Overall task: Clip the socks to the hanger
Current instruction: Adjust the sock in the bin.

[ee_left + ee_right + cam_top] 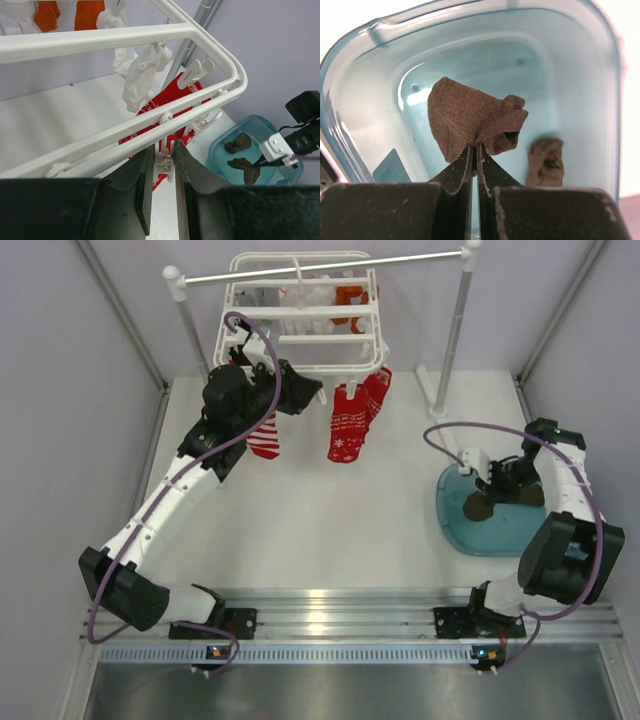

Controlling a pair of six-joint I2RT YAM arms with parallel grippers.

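The white hanger (300, 315) hangs on the rail at the back. A pair of red snowflake socks (352, 425) dangles from its front edge. My left gripper (312, 392) is up at that front edge; in the left wrist view its jaws (164, 147) are shut on a dangling white clip (165, 164) below the frame bar (150, 117). My right gripper (487, 492) is over the teal tub (500, 540), shut on a brown-grey sock (470, 117) lifted a little off the bottom. A second brown-grey sock (546, 162) lies in the tub.
A red-and-white striped sock (265, 435) hangs left of the snowflake pair. Orange socks (47, 12) and white socks (142, 75) hang further back. The grey rail (330, 267) stands on white posts (455, 330). Walls close in on both sides.
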